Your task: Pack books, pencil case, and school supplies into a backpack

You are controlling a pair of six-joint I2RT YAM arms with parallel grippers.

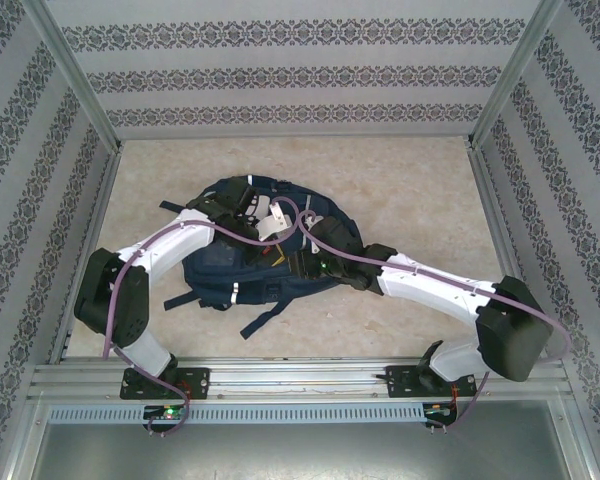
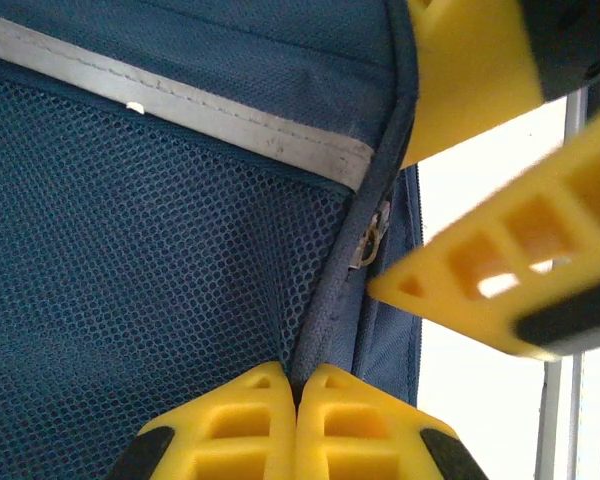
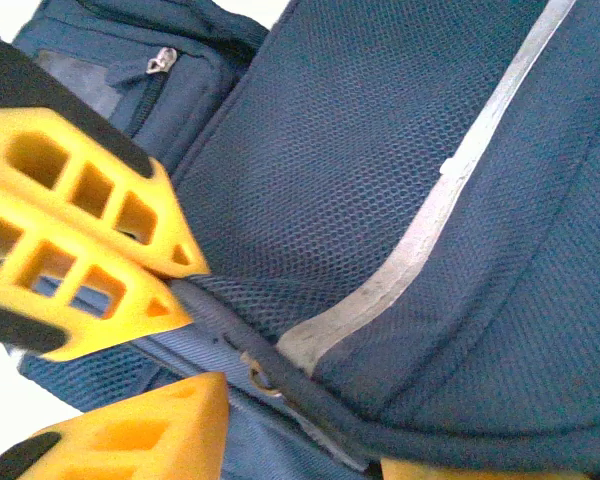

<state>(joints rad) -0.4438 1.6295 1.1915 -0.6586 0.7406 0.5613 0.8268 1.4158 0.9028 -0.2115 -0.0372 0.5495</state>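
The navy backpack (image 1: 235,265) lies flat mid-table, with its mesh panel (image 2: 130,300) and a pale reflective stripe (image 3: 460,190) close to the wrist cameras. My left gripper (image 2: 298,385) is shut, pinching the piped seam of the backpack beside the zipper; its yellow fingers (image 3: 90,240) also appear in the right wrist view. My right gripper (image 3: 300,430) stands open, its fingers (image 2: 500,270) on either side of the same seam, close to the small metal zipper pull (image 3: 260,375). Both grippers meet over the bag's middle (image 1: 278,258). The books, pencil case and school supplies are hidden.
Dark straps (image 1: 265,315) trail from the backpack toward the near edge. A zipped front pocket (image 3: 145,75) lies beyond the left fingers. Patterned walls and metal posts (image 1: 80,90) enclose the beige tabletop (image 1: 410,190). An aluminium rail (image 1: 300,378) carries the arm bases.
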